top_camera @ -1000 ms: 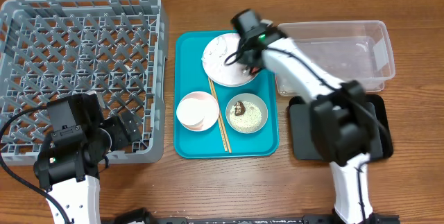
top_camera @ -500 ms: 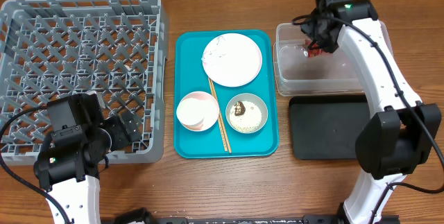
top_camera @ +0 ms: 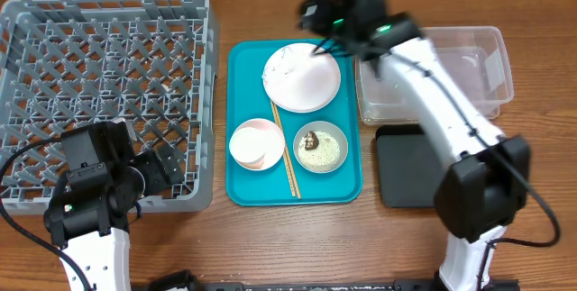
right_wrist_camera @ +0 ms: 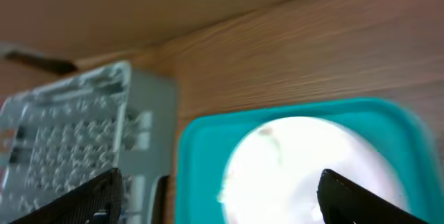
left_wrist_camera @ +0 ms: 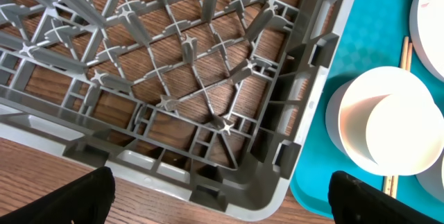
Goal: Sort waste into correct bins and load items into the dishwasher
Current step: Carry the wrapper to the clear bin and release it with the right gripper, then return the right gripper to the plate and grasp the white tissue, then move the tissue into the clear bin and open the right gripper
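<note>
Right gripper is held above the far edge of the tray, with its fingers spread wide and nothing between them. The plate is seen just below and ahead of this gripper, at the far end of the tray, and is not touched by the fingers.

At the near end of the tray, on the left, the pink bowl is set, with the cup standing inside it. The grey-green bowl is placed to its right and holds rice and a brown lump. The chopsticks are laid between the two bowls, along the length of the tray, with their far ends at the plate's rim.

The tub is placed right of the tray's far end, and the black tray right of its near end. The rack is set just left of the tray. The left gripper is held over the rack's near right corner, its fingers also spread and empty; the pink bowl and cup lie to its right, apart from it.
</note>
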Available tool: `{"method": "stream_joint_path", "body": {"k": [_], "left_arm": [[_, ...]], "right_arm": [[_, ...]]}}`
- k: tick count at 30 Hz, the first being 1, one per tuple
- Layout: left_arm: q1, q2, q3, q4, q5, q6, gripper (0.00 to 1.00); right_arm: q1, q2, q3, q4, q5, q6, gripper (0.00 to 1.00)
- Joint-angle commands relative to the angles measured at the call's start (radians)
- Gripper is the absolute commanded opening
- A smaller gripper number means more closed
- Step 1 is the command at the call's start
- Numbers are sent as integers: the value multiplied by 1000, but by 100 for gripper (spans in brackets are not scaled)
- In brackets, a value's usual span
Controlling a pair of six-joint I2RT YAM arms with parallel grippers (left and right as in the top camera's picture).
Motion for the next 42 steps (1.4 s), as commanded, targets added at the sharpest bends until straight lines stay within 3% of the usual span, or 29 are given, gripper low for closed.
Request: {"method": "stream_joint_path", "body": {"k": [1,5,11,15,19,20,23,29,38,42], "left_arm": [[5,3,22,3,15,15,100],[5,3,22,2,21,15,100],[5,3,22,-4,22,15,100],[5,3,22,-4,22,15,100],[5,3,22,-4,22,15,100],[5,3,22,-4,22,15,100],[5,3,22,-4,22,15,100],[5,3,22,-4,22,15,100],[6,3,22,0,22,15,100],[5,3,22,3,21,15,100]], "right_arm": [[63,82,8,47,148,-23,91],[107,179,8,125,248,-23,90],[109,299,8,205,240,-22,86],[109,354,8,212,240,-22,75],[109,374,8,198,240,-22,71],[109,375,8,193,240,-22,66],[109,374,8,171,240,-22,40],[104,360,9,95,207,-22,4],[38,117,9,-37,206,-22,4],[-34,-24,9,-180,206,5,4]]}}
